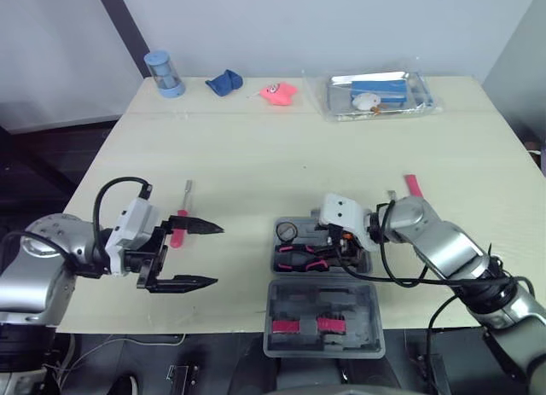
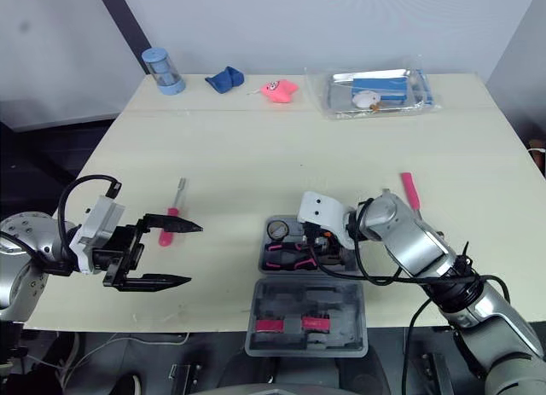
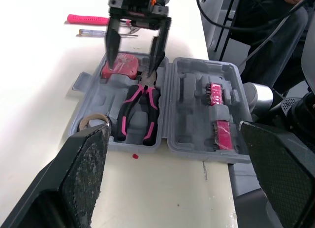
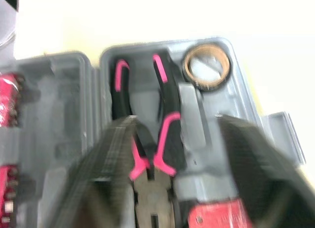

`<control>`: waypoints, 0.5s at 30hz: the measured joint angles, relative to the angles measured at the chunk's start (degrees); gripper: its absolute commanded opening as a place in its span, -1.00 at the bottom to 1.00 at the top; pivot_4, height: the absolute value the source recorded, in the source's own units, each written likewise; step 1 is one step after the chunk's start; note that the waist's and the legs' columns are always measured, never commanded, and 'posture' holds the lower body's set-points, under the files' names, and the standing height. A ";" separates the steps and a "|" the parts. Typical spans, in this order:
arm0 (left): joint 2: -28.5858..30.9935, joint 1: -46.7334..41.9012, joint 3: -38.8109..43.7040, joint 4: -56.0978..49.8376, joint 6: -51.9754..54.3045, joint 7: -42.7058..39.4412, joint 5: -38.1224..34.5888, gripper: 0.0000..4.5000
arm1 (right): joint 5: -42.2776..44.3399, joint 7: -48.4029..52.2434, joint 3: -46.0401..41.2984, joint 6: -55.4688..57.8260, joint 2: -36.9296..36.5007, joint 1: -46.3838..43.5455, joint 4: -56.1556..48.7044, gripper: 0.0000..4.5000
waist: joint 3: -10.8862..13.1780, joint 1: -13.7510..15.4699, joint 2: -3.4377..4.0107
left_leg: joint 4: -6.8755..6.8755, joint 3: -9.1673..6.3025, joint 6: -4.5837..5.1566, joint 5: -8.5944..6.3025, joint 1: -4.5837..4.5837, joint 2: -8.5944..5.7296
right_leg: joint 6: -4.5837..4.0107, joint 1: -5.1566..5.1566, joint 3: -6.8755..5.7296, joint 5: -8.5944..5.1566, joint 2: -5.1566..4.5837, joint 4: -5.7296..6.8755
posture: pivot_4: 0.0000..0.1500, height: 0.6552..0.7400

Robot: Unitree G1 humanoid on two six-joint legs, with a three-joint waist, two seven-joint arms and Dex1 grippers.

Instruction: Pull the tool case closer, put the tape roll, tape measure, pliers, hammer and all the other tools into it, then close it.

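The open case (image 1: 322,303) sits at the desk's (image 1: 256,156) near edge, its lid hanging toward the robot. In its tray lie the tape roll (image 4: 206,62), the pliers (image 3: 140,107) and the red tape measure (image 3: 120,66). The right pincer (image 3: 133,65) hangs over the tape measure end of the tray, its fingers apart. The left pincer (image 1: 215,256), also spread wide, hovers near the desk's left front, one finger crossing the pink-handled screwdriver (image 1: 181,214). The hammer (image 1: 413,186) lies on the desk beyond the right arm, well outside the case.
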 measured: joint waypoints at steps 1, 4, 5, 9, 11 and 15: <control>0.00 0.01 0.00 0.00 0.00 0.00 0.00 1.00 | 0.12 -0.01 -0.73 -1.85 0.14 0.73 1.11 -0.64 | 0.00 0.00 0.00 | 0.00 0.00 0.00 0.00 0.00 0.00 | 0.00 0.00 0.00 0.00 0.00 0.00 | 1.00 1.00; -0.12 -0.02 -0.42 -0.04 -0.01 0.00 0.00 1.00 | 0.62 0.17 -2.63 -8.06 0.96 3.09 4.52 -0.99 | 0.00 -0.01 0.00 | 0.00 0.00 0.00 0.00 0.01 0.00 | 0.00 0.00 0.00 0.00 0.01 0.01 | 1.00 1.00; -0.29 -0.02 -0.55 -0.04 -0.01 0.01 0.00 1.00 | 0.63 0.38 -2.89 -10.65 1.10 4.15 5.68 -0.99 | 0.00 -0.01 0.00 | 0.00 0.00 0.00 0.00 0.01 0.00 | 0.00 0.00 0.00 0.00 0.01 0.00 | 1.00 1.00; -0.44 -0.03 -0.72 -0.04 -0.01 0.01 -0.01 1.00 | 0.15 0.80 -2.78 -16.08 2.10 7.00 10.05 -0.99 | 0.00 -0.08 0.00 | 0.00 0.01 0.00 0.00 0.01 0.00 | 0.00 0.00 0.02 0.00 0.01 0.03 | 1.00 1.00; -0.44 -0.03 -0.73 -0.04 -0.01 0.01 0.00 1.00 | -0.16 0.93 -2.80 -17.54 2.26 7.06 11.41 -0.99 | 0.00 -0.08 0.00 | 0.00 0.01 0.00 0.00 0.02 0.00 | 0.00 0.00 0.02 0.00 0.02 0.03 | 1.00 1.00; -0.44 -0.05 -0.73 -0.03 -0.03 0.01 0.00 1.00 | -1.05 1.18 -2.75 -20.12 3.01 7.36 13.92 -0.99 | 0.00 -0.03 0.00 | 0.00 0.01 0.00 0.01 0.02 0.00 | 0.00 0.00 0.02 0.00 0.02 0.02 | 1.00 1.00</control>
